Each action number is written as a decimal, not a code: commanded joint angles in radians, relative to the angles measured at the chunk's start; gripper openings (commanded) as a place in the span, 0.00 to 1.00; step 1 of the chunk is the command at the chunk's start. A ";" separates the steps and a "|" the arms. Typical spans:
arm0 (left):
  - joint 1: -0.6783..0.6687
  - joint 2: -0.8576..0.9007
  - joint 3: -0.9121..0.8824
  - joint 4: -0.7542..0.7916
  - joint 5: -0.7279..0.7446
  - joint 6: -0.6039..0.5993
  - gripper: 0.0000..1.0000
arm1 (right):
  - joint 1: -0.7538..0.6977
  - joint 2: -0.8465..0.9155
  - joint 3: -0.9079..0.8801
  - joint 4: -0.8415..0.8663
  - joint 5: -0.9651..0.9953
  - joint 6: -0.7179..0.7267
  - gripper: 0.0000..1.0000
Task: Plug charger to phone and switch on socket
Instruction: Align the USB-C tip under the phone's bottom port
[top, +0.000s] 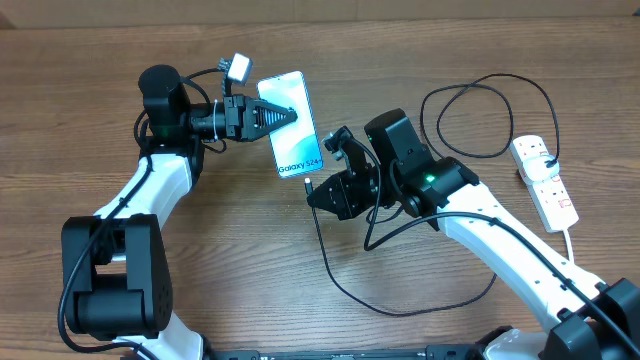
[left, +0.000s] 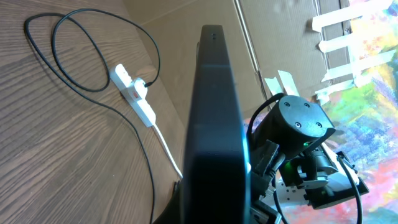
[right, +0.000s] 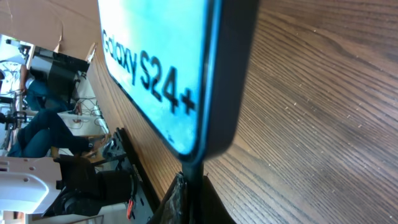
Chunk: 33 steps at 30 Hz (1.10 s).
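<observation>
The phone (top: 291, 125), light blue screen reading "Galaxy S24+", is held above the table by my left gripper (top: 272, 116), which is shut on its upper part. In the left wrist view the phone (left: 214, 124) shows edge-on as a dark slab. My right gripper (top: 318, 190) is shut on the plug end of the black charger cable (top: 340, 275) and holds it right at the phone's bottom edge (right: 214, 124). The plug (right: 191, 180) is just short of the bottom edge; it is not seated. The white socket strip (top: 543, 180) lies at the far right.
The black cable loops on the table in front of my right arm and again behind it (top: 480, 110) toward the socket. The socket also shows in the left wrist view (left: 134, 93) with its white cord (left: 166, 146). Cardboard walls stand behind the table.
</observation>
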 joint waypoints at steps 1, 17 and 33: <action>-0.002 -0.002 0.013 0.007 0.005 0.024 0.04 | 0.005 -0.003 0.054 -0.013 0.009 -0.024 0.04; -0.002 -0.002 0.013 0.007 0.005 0.024 0.04 | 0.005 -0.003 0.072 -0.027 -0.014 -0.024 0.04; -0.002 -0.001 0.013 0.007 0.005 0.024 0.04 | 0.005 -0.010 0.072 -0.011 -0.055 -0.028 0.04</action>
